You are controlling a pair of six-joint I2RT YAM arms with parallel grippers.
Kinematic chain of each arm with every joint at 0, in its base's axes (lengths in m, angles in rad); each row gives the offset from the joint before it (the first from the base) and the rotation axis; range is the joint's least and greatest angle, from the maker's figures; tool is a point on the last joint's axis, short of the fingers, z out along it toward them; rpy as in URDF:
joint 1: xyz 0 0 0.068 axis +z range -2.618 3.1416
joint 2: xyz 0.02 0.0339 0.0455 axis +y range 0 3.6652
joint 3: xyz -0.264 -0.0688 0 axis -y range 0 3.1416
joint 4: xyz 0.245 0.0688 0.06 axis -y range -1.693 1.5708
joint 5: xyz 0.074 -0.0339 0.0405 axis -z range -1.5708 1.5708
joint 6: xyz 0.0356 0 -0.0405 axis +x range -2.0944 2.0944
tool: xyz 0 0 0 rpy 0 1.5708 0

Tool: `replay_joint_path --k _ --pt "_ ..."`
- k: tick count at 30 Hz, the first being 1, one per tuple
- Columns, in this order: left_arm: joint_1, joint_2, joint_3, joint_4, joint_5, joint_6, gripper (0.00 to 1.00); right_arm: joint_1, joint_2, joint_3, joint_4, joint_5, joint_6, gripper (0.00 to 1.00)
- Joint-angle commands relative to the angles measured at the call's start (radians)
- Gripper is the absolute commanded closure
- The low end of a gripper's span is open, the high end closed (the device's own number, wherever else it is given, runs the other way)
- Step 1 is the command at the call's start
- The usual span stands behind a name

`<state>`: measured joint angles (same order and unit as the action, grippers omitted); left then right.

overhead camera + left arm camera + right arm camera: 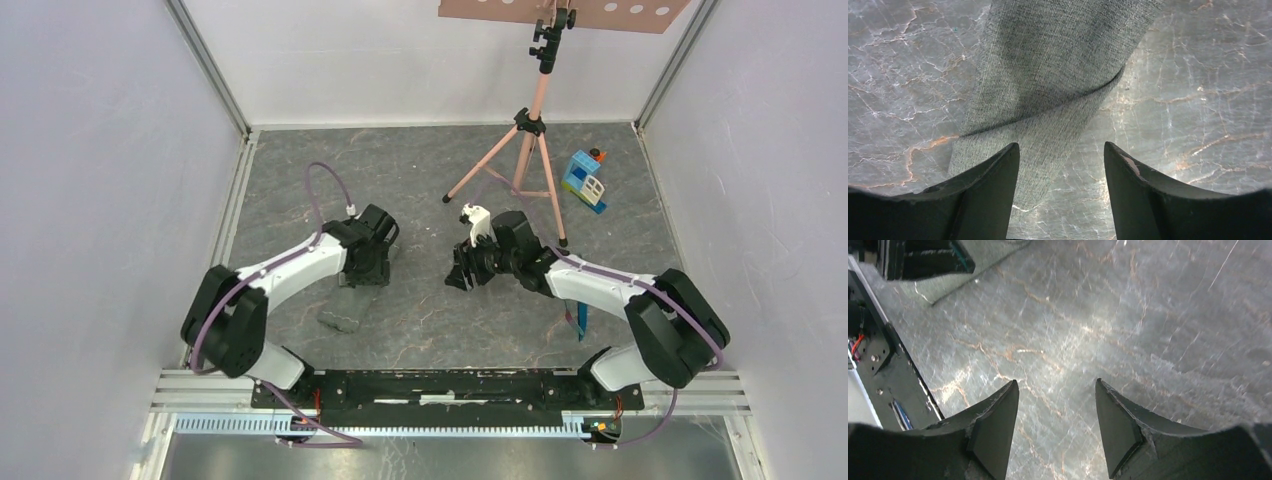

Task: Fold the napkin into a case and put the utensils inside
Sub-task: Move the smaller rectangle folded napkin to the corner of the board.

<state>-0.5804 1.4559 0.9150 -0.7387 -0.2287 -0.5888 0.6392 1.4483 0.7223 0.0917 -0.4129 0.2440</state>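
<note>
Left claw (pixel 1060 150): released, my two fingers stand apart just above the cloth with nothing pinched between them
Right claw (pixel 1055 385): released as well, only bare bench (pixel 1148 315) shows in its gap and it carries nothing
Napkin (pixel 1048 75): lies on the bench beneath my left claw, one layer lapped over another along a curved fold edge; its near end runs in between my fingers, nearer the one on the left of the wrist view
Utensils (pixel 581 322): a slim blue sliver beside my right arm near the front of the bench, well apart from the napkin; the arm hides part of it, so I cannot count the pieces
Stage, as I judge it: the fold is only begun, there is no case yet, and nothing is inside
Risk, wrong layer: if I close here I may catch both layers, or just the top one, and a lift would pull the lap open instead of tightening it
Risk, off-centre bite: the cloth sits to one side of my gap, so one finger may push it along the bench before the other meets it
Risk, lost edge: the grey weave nearly matches the marbled bench, so I could misjudge where the hem ends
Risk, right arm: it lies close over the utensils and a careless swing may scatter them
Risk, thin handles: slim plastic lying flat may skid from my fingers
</note>
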Motion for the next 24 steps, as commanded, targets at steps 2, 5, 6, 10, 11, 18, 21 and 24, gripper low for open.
replay_joint_path --k 2,5,6,10,11,18,21,24 --pt "-0.003 0.140 0.095 -0.026 -0.040 0.034 0.30 -0.004 -0.090 -0.051 0.094 -0.052 -0.011 0.37" --pt "0.017 0.218 0.120 -0.061 -0.081 -0.065 0.31 -0.003 -0.135 -0.076 0.097 -0.054 -0.021 0.37" --pt "0.028 0.238 0.118 -0.058 -0.089 -0.091 0.31 -0.003 -0.148 -0.083 0.099 -0.055 -0.022 0.37" --pt "0.140 0.256 0.085 -0.063 -0.126 -0.233 0.35 -0.003 -0.181 -0.100 0.114 -0.071 -0.018 0.36" --pt "0.175 0.244 0.071 -0.060 -0.118 -0.263 0.36 -0.003 -0.185 -0.105 0.117 -0.073 -0.016 0.37" --pt "0.419 0.166 0.060 -0.013 -0.136 -0.397 0.38 -0.004 -0.180 -0.127 0.159 -0.111 0.009 0.37" --pt "0.538 0.173 0.104 -0.036 -0.149 -0.446 0.38 -0.003 -0.175 -0.129 0.161 -0.115 0.013 0.37" --pt "0.651 0.162 0.105 -0.035 -0.146 -0.497 0.38 -0.003 -0.176 -0.131 0.154 -0.109 0.008 0.37"
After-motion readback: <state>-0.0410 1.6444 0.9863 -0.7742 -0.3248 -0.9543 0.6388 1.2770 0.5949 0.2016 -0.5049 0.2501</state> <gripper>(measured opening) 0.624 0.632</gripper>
